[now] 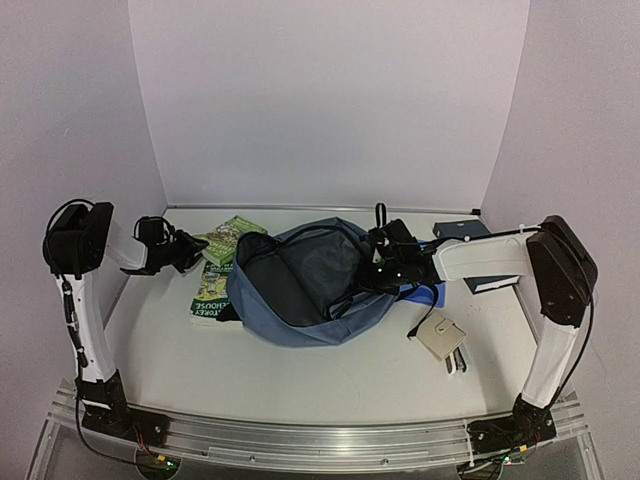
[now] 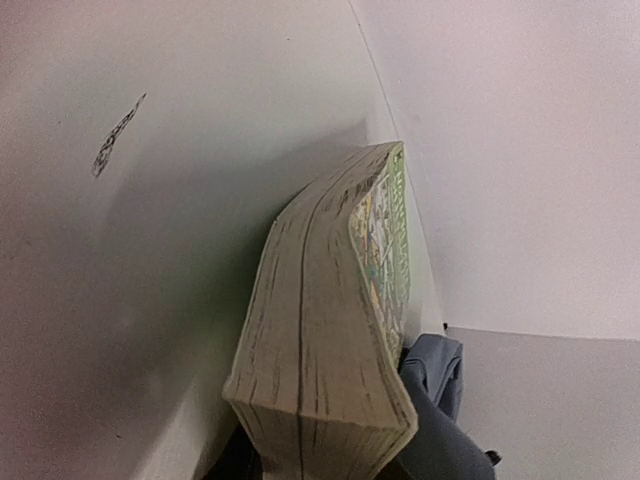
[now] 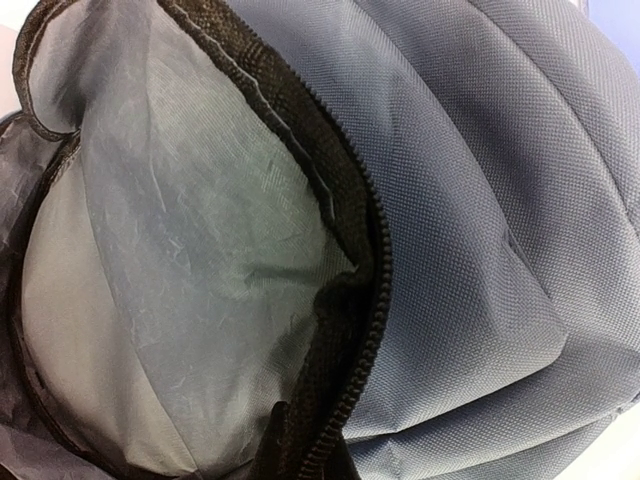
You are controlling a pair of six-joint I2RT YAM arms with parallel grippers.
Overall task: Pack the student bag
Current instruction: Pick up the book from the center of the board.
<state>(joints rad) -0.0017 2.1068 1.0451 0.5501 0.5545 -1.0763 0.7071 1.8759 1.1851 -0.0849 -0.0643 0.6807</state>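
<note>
The slate-blue student bag (image 1: 300, 285) lies in the middle of the table with its main compartment gaping, grey lining (image 3: 180, 250) showing. My right gripper (image 1: 380, 268) is shut on the bag's black zipper edge (image 3: 350, 330) at the right side of the opening, holding it up. A thick green-covered book (image 1: 230, 238) is tilted at the back left, and my left gripper (image 1: 188, 250) is shut on its near end. In the left wrist view the book's page edges (image 2: 315, 320) fill the space at the jaws, with bag fabric (image 2: 440, 400) just beyond.
A second green book (image 1: 208, 297) lies flat against the bag's left side. A bright-blue notebook (image 1: 428, 293) and a dark blue book (image 1: 470, 232) sit under the right arm. A beige pouch (image 1: 440, 335) with pens (image 1: 456, 360) lies front right. Walls close the back and sides.
</note>
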